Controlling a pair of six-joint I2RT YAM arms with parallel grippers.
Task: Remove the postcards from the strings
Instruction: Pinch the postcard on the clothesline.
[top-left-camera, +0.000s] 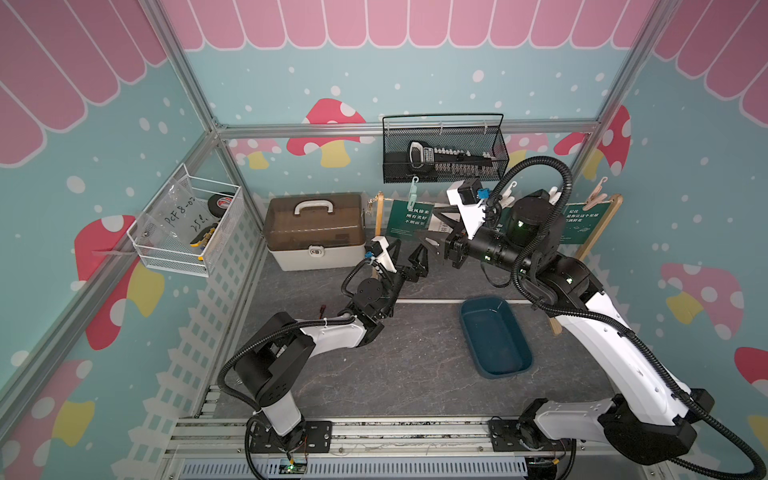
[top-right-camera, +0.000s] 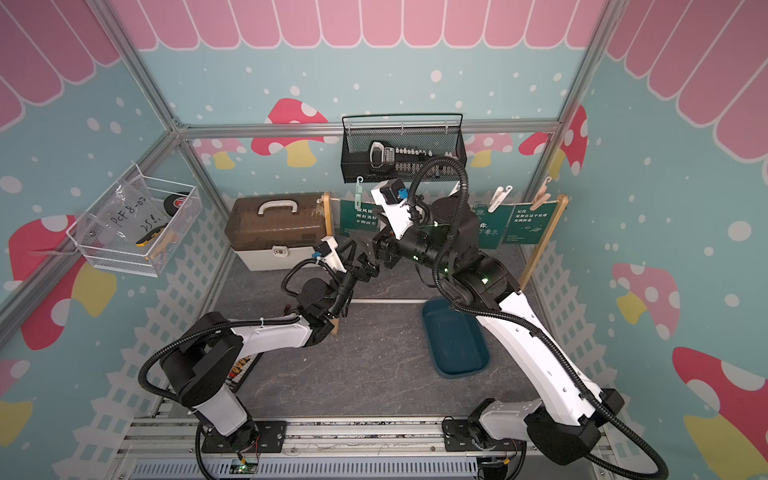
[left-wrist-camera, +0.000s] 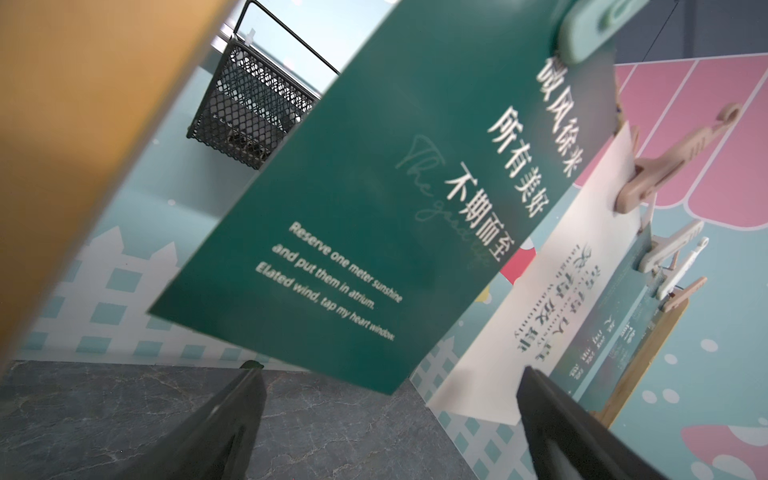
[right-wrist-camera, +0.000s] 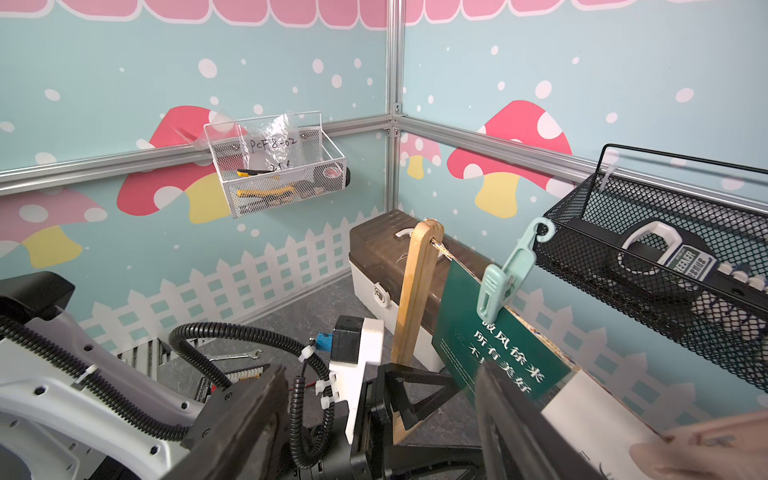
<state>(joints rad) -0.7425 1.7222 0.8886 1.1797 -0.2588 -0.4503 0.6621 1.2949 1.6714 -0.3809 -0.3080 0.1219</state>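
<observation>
Left hand (left-wrist-camera: 390, 374) sits spread wide at the bottom edge of the green postcard (left-wrist-camera: 374, 187), pegged to the string (right-wrist-camera: 440, 247) by a mint clothespin (right-wrist-camera: 505, 282), right hand (right-wrist-camera: 382, 368) half-spread and empty beside it, so a yank might rip the card or topple the wooden post (right-wrist-camera: 415, 291).

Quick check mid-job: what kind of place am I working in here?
Probably a staged robot test booth, not a real room. Aluminium frame rails hold printed mushroom wall panels. A black mesh basket of tools hangs on the back rail, and a toolbox sits below.
</observation>
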